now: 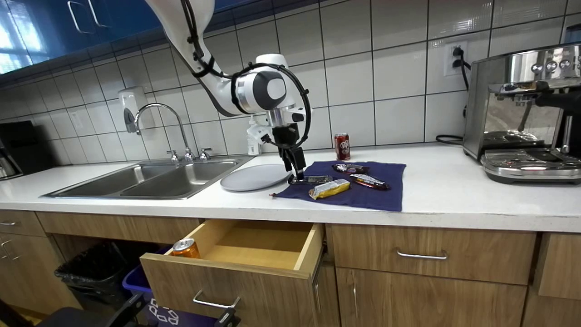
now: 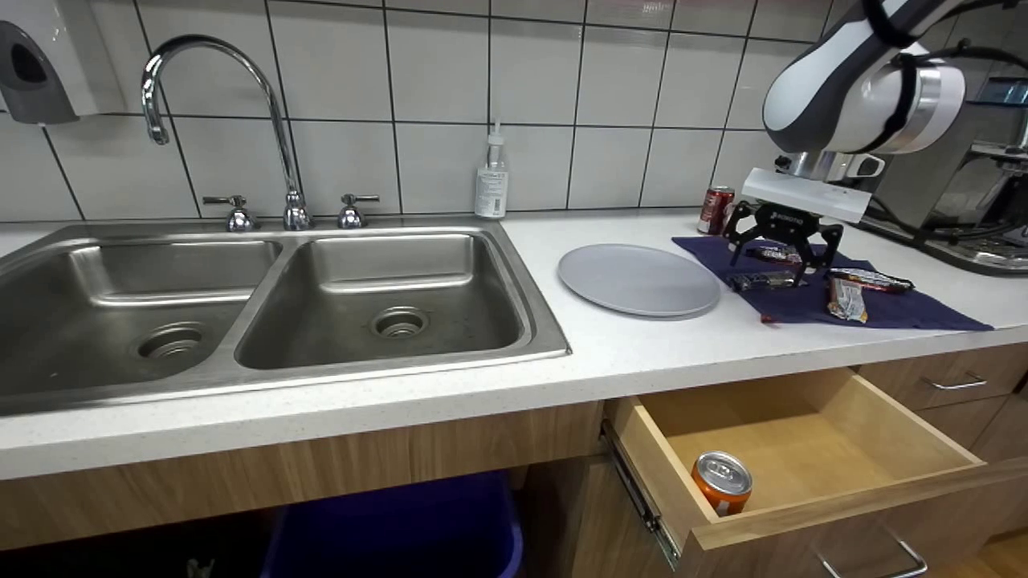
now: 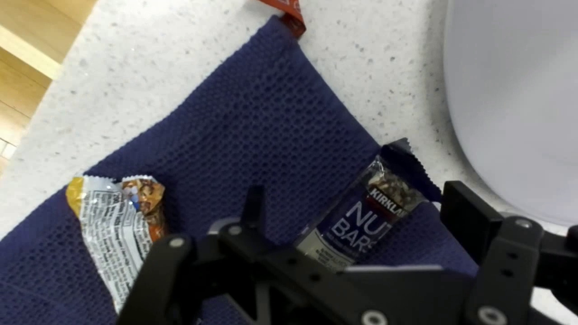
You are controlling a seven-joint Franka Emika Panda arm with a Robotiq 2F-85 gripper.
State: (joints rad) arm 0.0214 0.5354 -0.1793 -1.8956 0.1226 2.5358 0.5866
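Note:
My gripper (image 3: 360, 207) stands open above a nut bar (image 3: 356, 221) in a clear and dark blue wrapper. In the wrist view the bar lies slantwise between the two spread fingers, and its lower end is hidden behind the gripper. It rests near one corner of a dark blue cloth (image 3: 253, 117). Both exterior views place the fingertips low over this bar; whether they touch the cloth I cannot tell. A yellow and white bar (image 1: 330, 189) lies close by on the cloth, along with two dark-wrapped bars (image 1: 370, 181). Beside the cloth sits a grey plate (image 2: 640, 281).
At the cloth's back edge stands a dark red can (image 1: 342, 146). Below the counter a drawer (image 1: 263, 245) is pulled out, with an orange can (image 2: 721, 486) inside. A double sink (image 2: 401, 361), a soap bottle (image 2: 491, 181) and a coffee machine (image 1: 535, 109) are also around.

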